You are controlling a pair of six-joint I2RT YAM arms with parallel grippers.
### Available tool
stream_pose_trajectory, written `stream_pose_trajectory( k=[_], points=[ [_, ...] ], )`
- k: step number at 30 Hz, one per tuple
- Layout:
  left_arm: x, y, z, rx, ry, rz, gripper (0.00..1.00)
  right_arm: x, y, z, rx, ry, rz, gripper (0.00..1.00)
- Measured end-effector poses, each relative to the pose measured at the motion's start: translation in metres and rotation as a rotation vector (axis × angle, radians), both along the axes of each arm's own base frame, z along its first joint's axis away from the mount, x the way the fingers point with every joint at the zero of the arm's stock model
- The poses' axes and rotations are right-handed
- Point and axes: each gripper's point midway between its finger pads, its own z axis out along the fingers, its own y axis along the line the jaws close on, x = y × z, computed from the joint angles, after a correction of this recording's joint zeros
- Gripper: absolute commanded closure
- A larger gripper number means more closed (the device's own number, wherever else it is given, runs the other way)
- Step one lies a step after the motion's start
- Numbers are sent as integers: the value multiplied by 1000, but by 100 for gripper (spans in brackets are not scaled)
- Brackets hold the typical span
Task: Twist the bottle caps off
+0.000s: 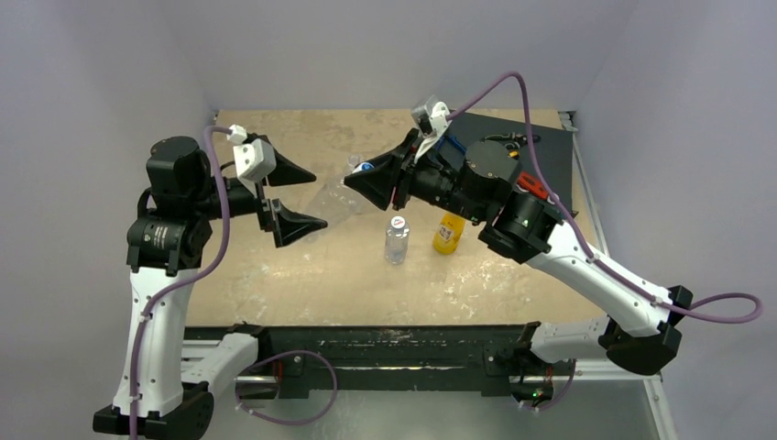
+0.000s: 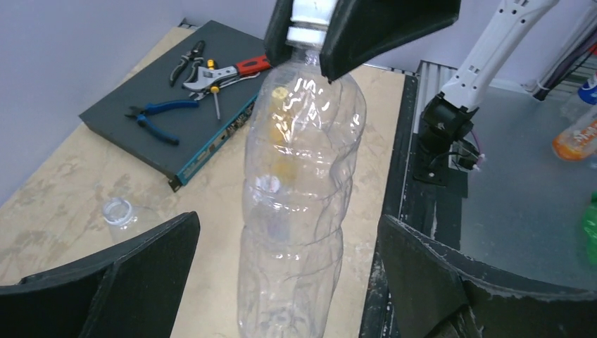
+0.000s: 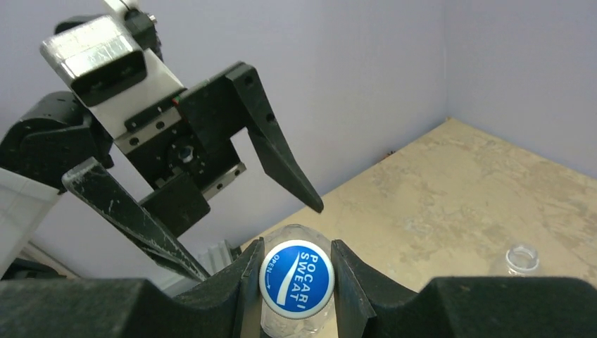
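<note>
A large clear bottle (image 2: 303,197) hangs tilted in the air, and its blue-topped cap (image 3: 296,279) is pinched between the jaws of my right gripper (image 3: 296,285), which is shut on it. My left gripper (image 2: 288,282) is wide open around the bottle's lower body, with a gap between each finger (image 2: 105,282) and the plastic. From above, the clear bottle (image 1: 332,202) runs between the left gripper (image 1: 295,197) and the right gripper (image 1: 371,183). A small clear bottle with a white cap (image 1: 397,223) and an orange bottle (image 1: 447,236) stand upright mid-table.
A black case (image 2: 141,123) carrying pliers, a wrench and a screwdriver lies at the table's far right. An uncapped clear bottle (image 2: 118,211) stands on the table near the left finger, and the uncapped bottle (image 3: 521,259) also shows in the right wrist view. More bottles (image 2: 577,137) sit beyond the table's near edge.
</note>
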Motion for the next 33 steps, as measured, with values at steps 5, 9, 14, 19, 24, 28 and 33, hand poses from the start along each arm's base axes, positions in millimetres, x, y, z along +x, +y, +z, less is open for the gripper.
stream_pose_trajectory(
  k=[5,9,14,19,24,28,33],
  points=[
    [-13,-4,-14,-13,59,-57,2,-5,4,10,48,-3,36,76],
    [-23,-4,-23,-14,102,-83,3,-9,6,18,77,-15,54,76],
    [-32,-4,-33,-7,117,-91,18,-11,14,14,76,-6,90,77],
    [-31,-4,-40,-4,128,-89,33,-9,23,10,82,10,105,77],
    [-29,-4,-52,-4,159,-94,30,-6,31,3,70,22,112,79],
    [-29,-4,-61,1,184,-95,7,-2,38,-5,54,37,112,80],
    [-28,-4,-63,-10,185,-89,2,0,46,-10,55,51,118,82]
  ],
)
